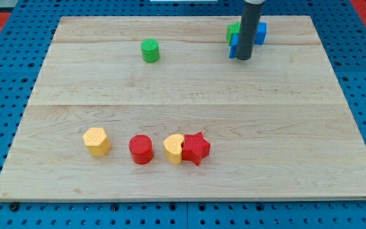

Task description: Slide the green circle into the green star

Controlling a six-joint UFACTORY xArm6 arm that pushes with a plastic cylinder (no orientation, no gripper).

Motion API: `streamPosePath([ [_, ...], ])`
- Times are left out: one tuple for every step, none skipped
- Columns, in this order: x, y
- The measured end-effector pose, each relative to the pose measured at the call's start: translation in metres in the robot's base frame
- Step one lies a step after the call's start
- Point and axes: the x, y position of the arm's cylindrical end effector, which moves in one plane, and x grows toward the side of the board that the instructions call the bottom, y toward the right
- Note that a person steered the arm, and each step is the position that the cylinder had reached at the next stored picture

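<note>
Rod tip (243, 58) sits at the view's top right, right in front of a blue block (259, 33) cluster, with a sliver of green, likely the green star (232, 31), showing at the rod's left edge. No hand on this rig, just a bare rod, so nothing to be apart or clamped; it only pushes.

Green circle (150, 50) is well apart to the tip's left, alone near the top of the table (189, 95), roughly level with the tip. Not touched yet.

Judgement: the circle is a small rigid puck, light, should slide easily on smooth wood. Being round, an off-centre push will likely make it roll off the tip sideways. Contact point wanted is its left face, on the line through its centre toward the star, so the tip must first loop round behind it.

Along the bottom: yellow hexagon (97, 141), red cylinder (141, 149), yellow heart (174, 148) touching red star (196, 147). All well clear of the path.
</note>
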Motion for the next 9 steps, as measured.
streamPosePath([
  [0.033, -0.022],
  [0.042, -0.116],
  [0.036, -0.196],
  [0.007, -0.203],
  [-0.019, -0.195],
  [-0.032, -0.171],
  [-0.024, -0.233],
  [-0.05, -0.222],
  [-0.075, -0.217],
])
